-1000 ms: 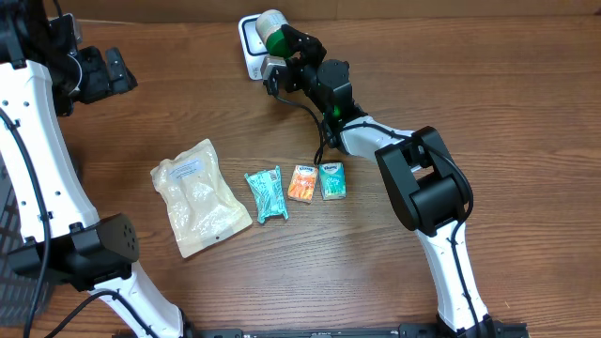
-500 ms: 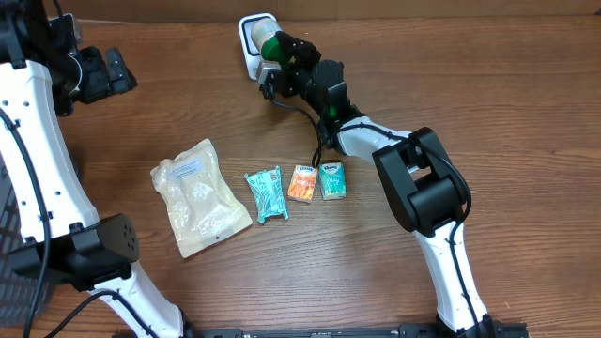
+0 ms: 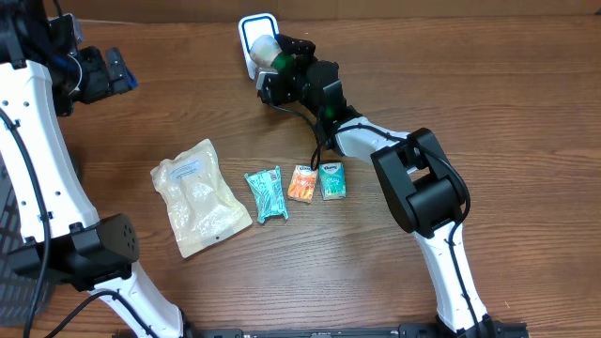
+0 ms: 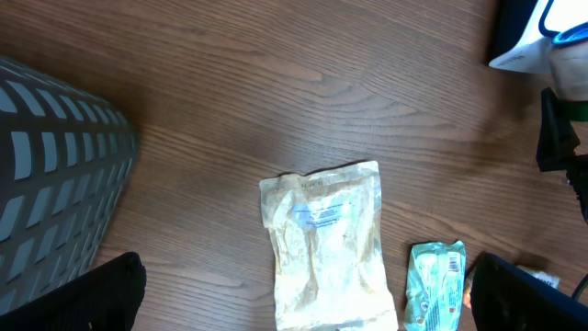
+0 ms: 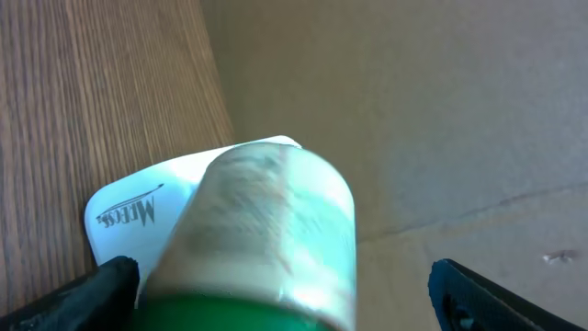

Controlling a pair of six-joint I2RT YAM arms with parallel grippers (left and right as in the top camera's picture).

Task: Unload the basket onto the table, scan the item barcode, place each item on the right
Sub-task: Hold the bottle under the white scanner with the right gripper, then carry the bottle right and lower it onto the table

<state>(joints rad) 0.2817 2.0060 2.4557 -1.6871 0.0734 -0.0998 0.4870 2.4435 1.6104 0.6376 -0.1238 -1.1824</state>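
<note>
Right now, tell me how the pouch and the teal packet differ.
The pouch is far bigger than the teal packet. The pouch is pale beige with a white label near one end, while the teal packet is blue-green all over. In the overhead view the pouch lies to the left and the teal packet sits nearer the small boxes. Both lie flat on the table, and neither is held.

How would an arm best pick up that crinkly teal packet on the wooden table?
Probably from straight above, pinching the crinkly teal packet across its narrow middle. It lies flat, long and slim, so only its two long edges offer the jaws a bite.
</note>
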